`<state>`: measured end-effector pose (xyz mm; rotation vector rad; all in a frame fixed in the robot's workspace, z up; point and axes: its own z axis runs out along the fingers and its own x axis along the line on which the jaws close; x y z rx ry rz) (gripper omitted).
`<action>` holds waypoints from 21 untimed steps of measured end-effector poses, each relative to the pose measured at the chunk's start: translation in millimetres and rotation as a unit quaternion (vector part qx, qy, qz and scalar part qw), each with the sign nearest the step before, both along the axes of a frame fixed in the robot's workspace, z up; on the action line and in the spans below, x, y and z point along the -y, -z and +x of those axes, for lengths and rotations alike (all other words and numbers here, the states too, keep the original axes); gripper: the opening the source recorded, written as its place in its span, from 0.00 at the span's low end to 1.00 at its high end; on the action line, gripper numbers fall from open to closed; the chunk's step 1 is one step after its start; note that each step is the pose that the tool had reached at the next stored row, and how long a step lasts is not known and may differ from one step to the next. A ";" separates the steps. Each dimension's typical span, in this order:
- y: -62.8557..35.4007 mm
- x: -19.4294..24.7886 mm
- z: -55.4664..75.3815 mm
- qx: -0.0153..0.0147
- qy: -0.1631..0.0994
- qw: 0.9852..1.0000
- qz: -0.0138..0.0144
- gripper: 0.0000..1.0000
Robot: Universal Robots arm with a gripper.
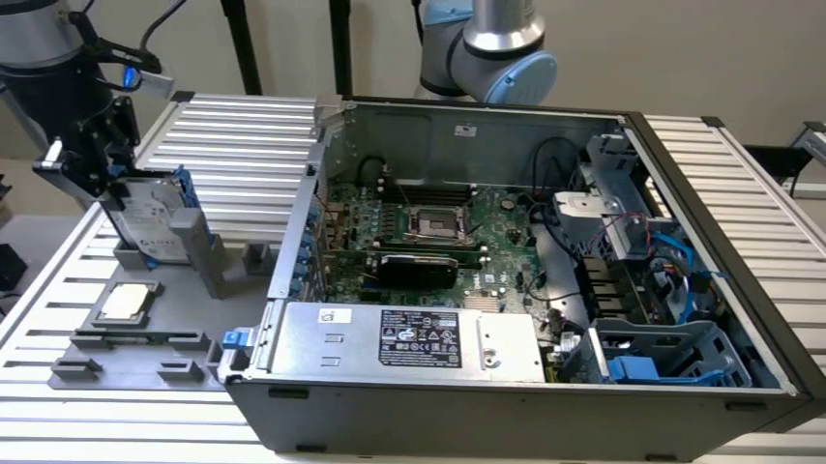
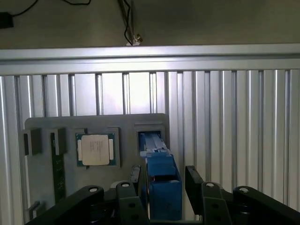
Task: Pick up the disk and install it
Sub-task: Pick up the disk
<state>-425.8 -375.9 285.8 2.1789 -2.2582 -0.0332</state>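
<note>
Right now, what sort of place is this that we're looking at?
Most likely a robotics lab's computer-assembly test cell: an open desktop computer case with its motherboard bared sits on a slatted aluminium table, beside a grey fixture plate holding a CPU chip and the disk.

Your silver-grey tubular arm [image 1: 33,34] carries black cables [image 1: 164,21]. Its matte black gripper [image 2: 164,183] has angular linkage fingers [image 2: 194,180] and round silver pivot pins [image 2: 93,190].

One disk [image 1: 149,208], one square processor chip [image 1: 126,303], one grey fixture plate [image 1: 77,365] and one open computer case [image 1: 387,411] are being counted on one slatted desk [image 1: 246,135]; one pincer [image 2: 164,173] with two fingers [image 2: 194,180] is being counted too.
</note>
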 end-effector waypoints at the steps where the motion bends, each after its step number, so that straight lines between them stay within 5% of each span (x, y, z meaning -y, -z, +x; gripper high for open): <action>1: 0.0 0.0 0.0 0.000 -0.001 1.000 0.000 0.51; 12: 0.1 0.7 -1.2 0.001 -0.009 1.000 0.000 0.39; 21: 0.1 13.5 -1.0 0.001 -0.009 1.000 0.007 0.33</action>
